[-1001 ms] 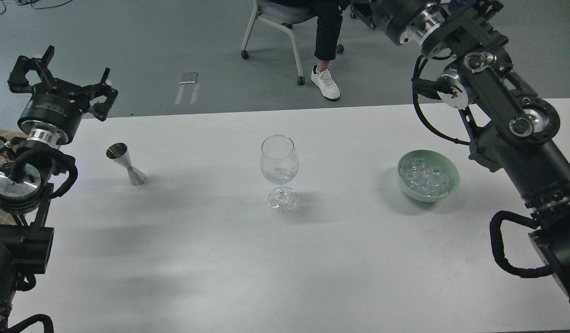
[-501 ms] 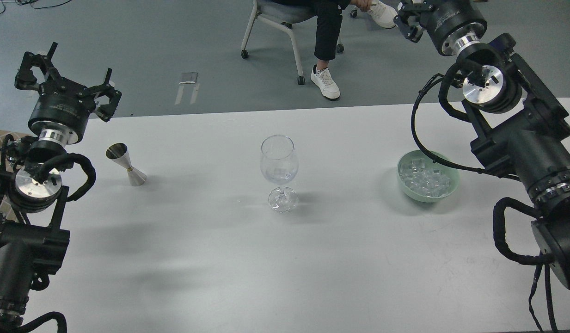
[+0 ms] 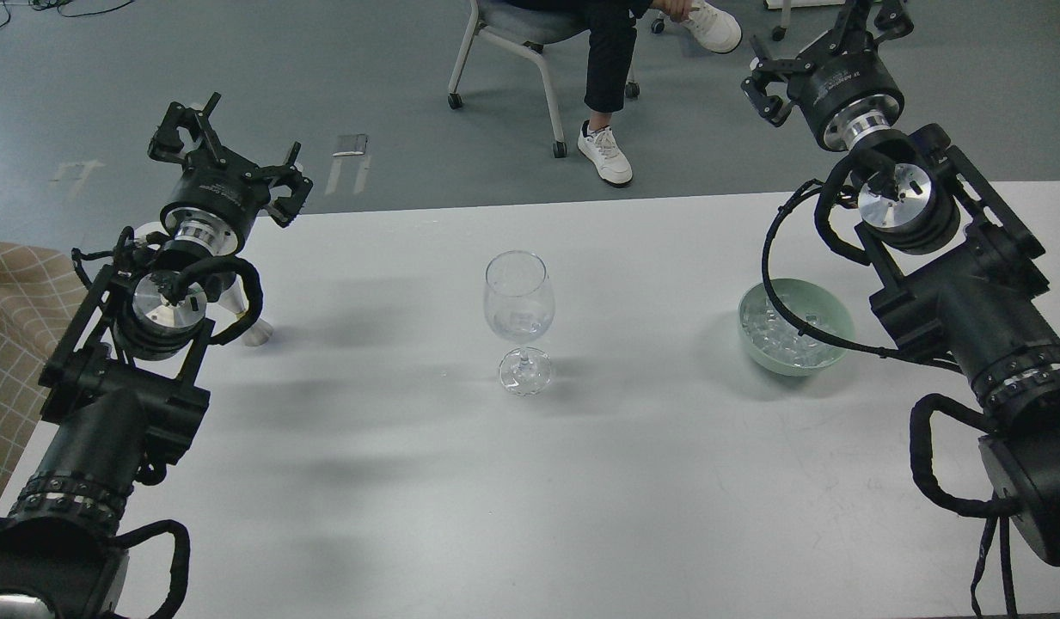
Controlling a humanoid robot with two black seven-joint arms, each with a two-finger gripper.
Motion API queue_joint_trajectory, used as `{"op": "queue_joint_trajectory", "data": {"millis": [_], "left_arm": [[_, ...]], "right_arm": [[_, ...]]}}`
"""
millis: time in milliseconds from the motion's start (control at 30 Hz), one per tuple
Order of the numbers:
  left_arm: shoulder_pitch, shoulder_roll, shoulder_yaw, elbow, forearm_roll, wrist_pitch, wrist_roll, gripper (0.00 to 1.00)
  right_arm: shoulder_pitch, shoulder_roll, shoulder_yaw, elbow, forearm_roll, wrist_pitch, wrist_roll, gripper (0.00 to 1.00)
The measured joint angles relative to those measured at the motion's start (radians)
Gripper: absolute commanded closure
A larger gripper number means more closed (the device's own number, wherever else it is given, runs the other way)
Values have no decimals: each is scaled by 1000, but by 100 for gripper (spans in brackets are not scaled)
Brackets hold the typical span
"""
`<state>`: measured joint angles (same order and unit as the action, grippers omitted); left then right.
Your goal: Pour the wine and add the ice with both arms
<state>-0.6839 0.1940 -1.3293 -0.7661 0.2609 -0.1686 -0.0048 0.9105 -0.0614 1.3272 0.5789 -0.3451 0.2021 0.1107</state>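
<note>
A clear stemmed wine glass (image 3: 519,297) stands upright at the table's middle. A pale green bowl (image 3: 830,320) heaped with ice (image 3: 783,340) sits to its right, with my right arm's cable crossing over it. A steel jigger (image 3: 256,331) stands at the left, mostly hidden behind my left arm. No wine shows. My left gripper (image 3: 229,155) is open and empty, raised over the table's far left edge, above and behind the jigger. My right gripper (image 3: 826,47) is open and empty, raised beyond the table's far edge, well behind the bowl.
A seated person's legs (image 3: 611,77) and a chair (image 3: 512,34) are beyond the table's far edge. A tan checked cloth (image 3: 9,327) lies off the table's left side. The white table (image 3: 530,499) stretches toward me.
My left arm has swung right and inward and now covers most of the jigger. My right arm has turned, bringing its gripper into view, and its cable now crosses the bowl.
</note>
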Motion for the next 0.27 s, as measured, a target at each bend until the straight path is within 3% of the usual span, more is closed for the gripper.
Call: {"op": "queue_joint_trajectory", "data": {"millis": [267], "left_arm": [[-42,-22,82,21,-1,-1,-67,4]], "right_arm": [[5,9,7,-5,2,-1,7,0]]}}
